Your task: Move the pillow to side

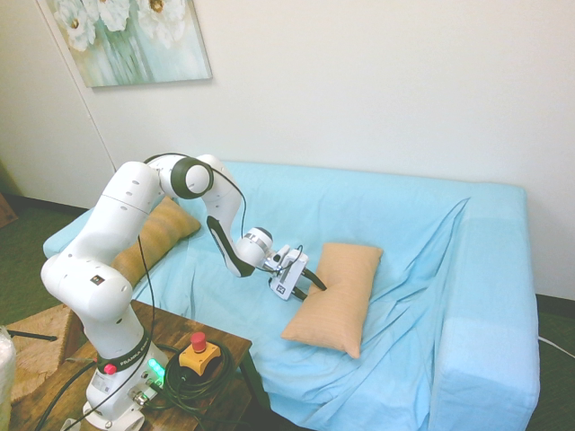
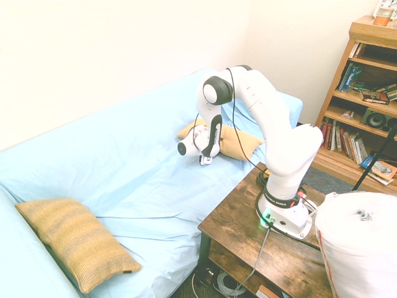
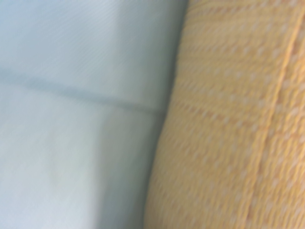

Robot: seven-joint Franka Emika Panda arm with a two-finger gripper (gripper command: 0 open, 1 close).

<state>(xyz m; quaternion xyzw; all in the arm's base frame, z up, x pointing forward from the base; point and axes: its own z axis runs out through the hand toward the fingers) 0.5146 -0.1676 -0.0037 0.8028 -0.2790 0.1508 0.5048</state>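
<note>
Pillow (image 3: 238, 124) fills close view, ribbed weave beside blue sheet (image 3: 71, 95). Lies mid-sofa, well apart from armrest (image 1: 490, 350). My jaws (image 1: 316, 282) spread wide, empty, at its edge. Soft, light, floppy; pinch edge deep.

We've got plain white walls (image 1: 377, 81), a floral painting (image 1: 130, 36), and a wooden bookshelf (image 2: 363, 93) in the corner.
</note>
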